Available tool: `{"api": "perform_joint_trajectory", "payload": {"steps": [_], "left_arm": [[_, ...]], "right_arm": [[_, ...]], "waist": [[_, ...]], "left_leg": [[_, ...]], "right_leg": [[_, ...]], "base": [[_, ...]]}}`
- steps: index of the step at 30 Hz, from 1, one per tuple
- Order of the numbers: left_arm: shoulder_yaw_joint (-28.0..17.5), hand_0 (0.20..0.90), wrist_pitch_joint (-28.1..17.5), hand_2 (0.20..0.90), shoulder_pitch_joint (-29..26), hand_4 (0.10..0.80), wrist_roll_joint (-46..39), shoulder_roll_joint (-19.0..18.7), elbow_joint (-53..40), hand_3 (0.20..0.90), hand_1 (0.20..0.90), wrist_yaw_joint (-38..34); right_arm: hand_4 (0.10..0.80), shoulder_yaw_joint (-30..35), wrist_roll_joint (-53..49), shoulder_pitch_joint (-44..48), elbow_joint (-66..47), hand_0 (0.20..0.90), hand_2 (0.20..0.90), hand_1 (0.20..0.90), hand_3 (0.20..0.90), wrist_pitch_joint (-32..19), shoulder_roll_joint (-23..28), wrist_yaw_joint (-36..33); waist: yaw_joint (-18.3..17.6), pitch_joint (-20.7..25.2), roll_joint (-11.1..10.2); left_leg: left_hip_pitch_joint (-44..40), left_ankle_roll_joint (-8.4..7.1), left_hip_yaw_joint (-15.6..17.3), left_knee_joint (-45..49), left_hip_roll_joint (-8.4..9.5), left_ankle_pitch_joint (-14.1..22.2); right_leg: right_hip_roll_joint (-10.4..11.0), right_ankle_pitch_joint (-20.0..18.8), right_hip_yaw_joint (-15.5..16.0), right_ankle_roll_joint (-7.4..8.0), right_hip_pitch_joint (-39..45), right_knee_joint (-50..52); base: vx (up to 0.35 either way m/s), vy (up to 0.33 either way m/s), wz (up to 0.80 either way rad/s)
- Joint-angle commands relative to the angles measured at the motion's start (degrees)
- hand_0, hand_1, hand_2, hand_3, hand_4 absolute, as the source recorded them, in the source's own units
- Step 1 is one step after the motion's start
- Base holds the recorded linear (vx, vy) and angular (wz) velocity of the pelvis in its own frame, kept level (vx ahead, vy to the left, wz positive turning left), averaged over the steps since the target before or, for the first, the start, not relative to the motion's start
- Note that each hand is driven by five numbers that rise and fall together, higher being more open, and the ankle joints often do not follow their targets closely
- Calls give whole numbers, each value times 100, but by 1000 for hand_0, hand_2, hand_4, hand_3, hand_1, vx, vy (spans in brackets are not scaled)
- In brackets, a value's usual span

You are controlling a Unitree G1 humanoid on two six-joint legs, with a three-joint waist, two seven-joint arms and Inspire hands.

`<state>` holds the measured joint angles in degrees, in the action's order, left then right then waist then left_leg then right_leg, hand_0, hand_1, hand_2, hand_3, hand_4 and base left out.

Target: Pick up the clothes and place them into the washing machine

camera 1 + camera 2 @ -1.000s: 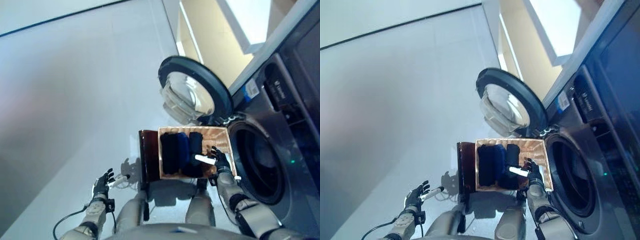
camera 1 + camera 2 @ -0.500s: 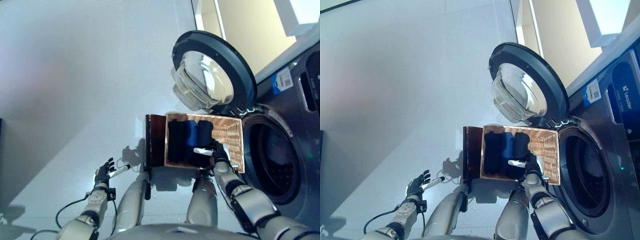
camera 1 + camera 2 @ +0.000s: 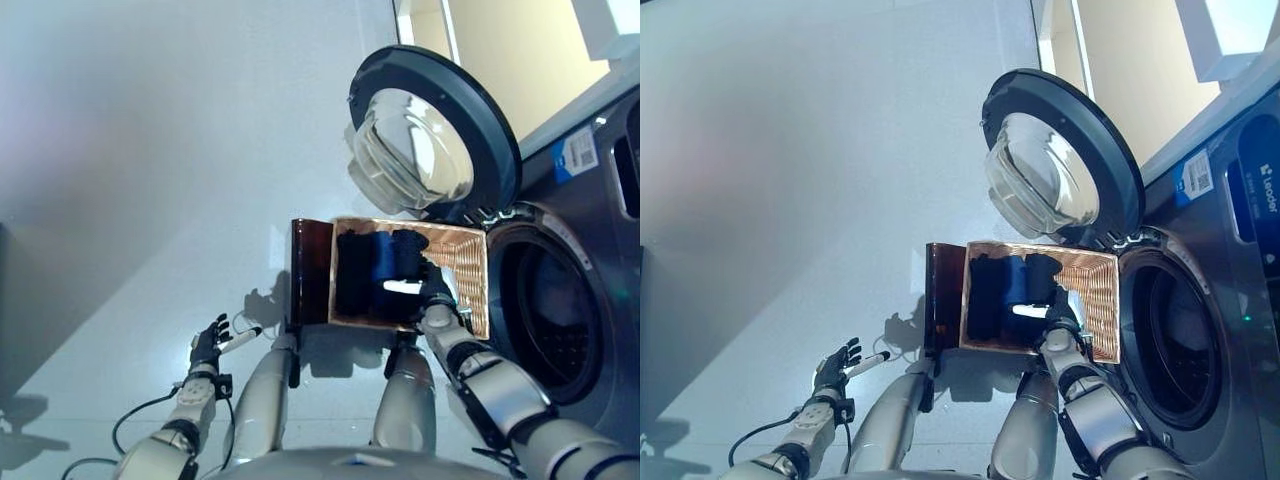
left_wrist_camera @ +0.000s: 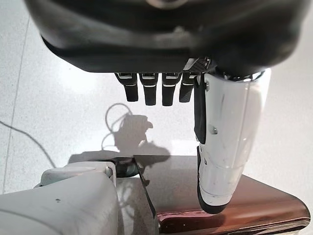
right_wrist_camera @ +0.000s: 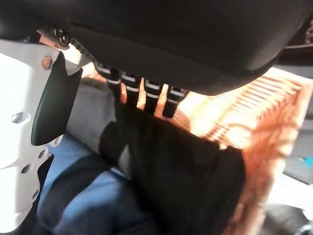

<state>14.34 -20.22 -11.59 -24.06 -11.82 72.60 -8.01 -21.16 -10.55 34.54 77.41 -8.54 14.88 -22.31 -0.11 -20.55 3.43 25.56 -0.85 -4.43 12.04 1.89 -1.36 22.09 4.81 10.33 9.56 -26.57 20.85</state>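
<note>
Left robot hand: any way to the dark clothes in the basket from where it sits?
Probably not. The left robot hand hangs open over the floor, and the dark stool stands between it and the basket. The right robot hand is already at the dark clothes.

The basket (image 3: 468, 268) is woven in orange-tan, and the clothes (image 3: 375, 272) in it are black and dark blue. The washer (image 3: 590, 300) is dark grey with a black-rimmed glass door (image 3: 425, 150). The stool (image 3: 308, 270) is dark red-brown, the floor (image 3: 150, 150) pale grey.

Laundry rm: front-load washer (image 3: 560, 300) w/ open door (image 3: 432, 140), wicker basket (image 3: 468, 268).
</note>
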Motion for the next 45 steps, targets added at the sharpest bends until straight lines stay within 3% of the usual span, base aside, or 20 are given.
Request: {"api": "perform_joint_trajectory", "payload": {"steps": [1,23,24,25,26,27,45], "left_arm": [[-14,900,-53,900,-17,800,24,-456,-1,900,900,-232],[160,900,39,900,-216,800,120,-353,-18,900,900,-406],[153,900,44,900,-221,800,122,-362,-13,900,900,-401],[151,900,51,900,-226,800,126,-367,-9,900,900,-399],[143,900,51,900,-238,800,131,-372,-3,900,900,-406],[142,900,46,900,-246,800,137,-382,-1,900,900,-402],[44,900,49,900,-222,800,165,-430,11,900,900,-358]], "right_arm": [[800,-310,260,565,-89,900,900,900,900,-156,-27,-124],[800,-215,317,875,501,900,900,900,900,123,-57,-453],[739,-222,309,867,478,815,815,815,815,128,-54,-438],[531,-226,307,854,458,524,524,524,524,125,-56,-432],[453,-230,307,838,439,414,414,414,414,120,-60,-429],[300,-239,312,829,420,200,200,200,200,112,-62,-433],[300,-191,247,652,374,200,200,200,200,75,-44,-397]], "waist": [[277,97,-104],[330,-132,62],[322,-139,59],[312,-142,54],[299,-146,49],[293,-149,49],[252,-72,22]], "left_leg": [[64,-547,216,1053,-386,860],[557,-481,218,1458,-305,947],[590,-475,226,1503,-297,956],[607,-473,224,1527,-294,963],[636,-469,216,1571,-289,978],[661,-466,216,1610,-283,991],[676,-444,211,1812,-272,1111]], "right_leg": [[181,-999,-346,43,-337,-94],[202,-881,-500,-26,-738,257],[199,-874,-515,-29,-769,290],[199,-866,-528,-32,-781,304],[201,-855,-557,-33,-819,352],[202,-837,-573,-36,-832,385],[217,-781,-648,-27,-836,511]], "base": [[0,0,0],[-4,2,2],[0,0,0],[0,0,0],[0,0,0],[0,0,0],[-2,0,1]]}}
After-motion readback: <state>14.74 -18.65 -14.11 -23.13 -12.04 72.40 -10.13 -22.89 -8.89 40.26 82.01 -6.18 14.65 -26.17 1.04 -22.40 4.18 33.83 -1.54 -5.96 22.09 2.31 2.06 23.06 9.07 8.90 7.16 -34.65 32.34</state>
